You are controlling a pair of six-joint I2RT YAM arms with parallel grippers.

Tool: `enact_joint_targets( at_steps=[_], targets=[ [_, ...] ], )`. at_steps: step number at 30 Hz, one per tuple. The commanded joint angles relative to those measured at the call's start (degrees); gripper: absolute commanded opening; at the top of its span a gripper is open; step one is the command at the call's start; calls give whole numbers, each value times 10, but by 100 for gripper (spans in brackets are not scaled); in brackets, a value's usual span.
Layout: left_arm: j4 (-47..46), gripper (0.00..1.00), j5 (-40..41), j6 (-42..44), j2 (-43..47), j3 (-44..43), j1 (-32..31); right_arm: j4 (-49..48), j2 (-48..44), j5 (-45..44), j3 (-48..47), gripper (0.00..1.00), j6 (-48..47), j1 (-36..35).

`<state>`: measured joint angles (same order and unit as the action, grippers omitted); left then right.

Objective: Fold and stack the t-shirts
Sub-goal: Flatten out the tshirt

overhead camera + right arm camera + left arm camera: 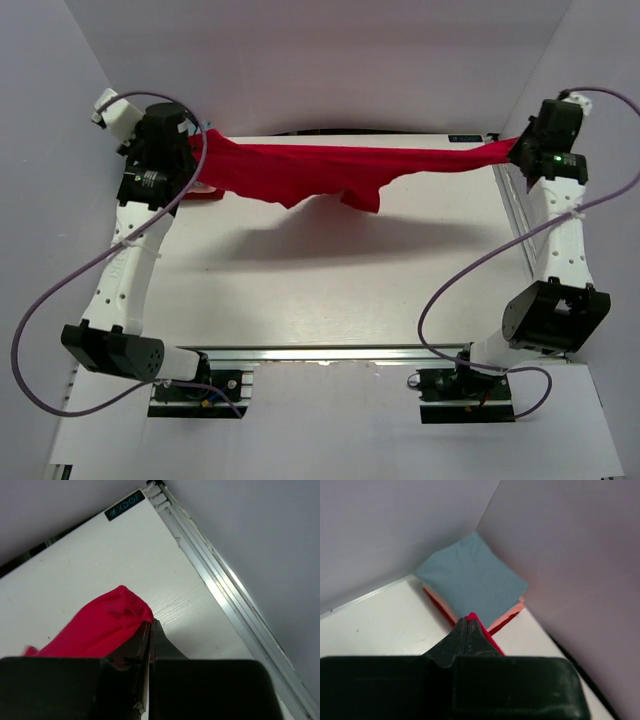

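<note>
A bright red t-shirt (330,172) hangs stretched in the air across the far side of the table, sagging in the middle. My left gripper (196,148) is shut on its left end; a red tip of cloth (476,620) shows at the closed fingers. My right gripper (514,150) is shut on its right end, with red cloth (102,625) bunched beside the closed fingers. In the left wrist view a stack of folded shirts lies in the far left corner below: light blue (470,580) on top, salmon-pink (507,614) under it, red (436,605) at the bottom.
The white table (330,290) lies under the shirt, with its shadow on it. Grey walls close in at the left, back and right. A metal rail (225,587) runs along the table's right edge. The arm bases and cables stand at the near edge.
</note>
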<state>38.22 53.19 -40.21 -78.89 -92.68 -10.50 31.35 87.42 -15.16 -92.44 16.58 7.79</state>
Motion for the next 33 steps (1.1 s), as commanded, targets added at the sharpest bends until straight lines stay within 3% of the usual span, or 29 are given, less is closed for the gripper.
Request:
enact_joint_targets(
  at_steps=[1,12,19,26,29,33],
  targets=[
    [-8,0,53,83,16,-57,20,17,-33,5,-41,0,6,57],
    [4,0,52,153,116,-66,21,21,-157,12,-25,0,29,118],
    [39,0,13,177,99,-142,21,53,-175,28,-76,0,22,118],
    [16,0,-26,182,105,-114,21,38,-190,67,-27,0,23,118],
    [22,0,-40,198,72,-141,21,54,-165,113,-33,0,28,118],
    [70,0,-73,210,-26,-249,21,54,-122,165,-54,0,31,117]
  ],
)
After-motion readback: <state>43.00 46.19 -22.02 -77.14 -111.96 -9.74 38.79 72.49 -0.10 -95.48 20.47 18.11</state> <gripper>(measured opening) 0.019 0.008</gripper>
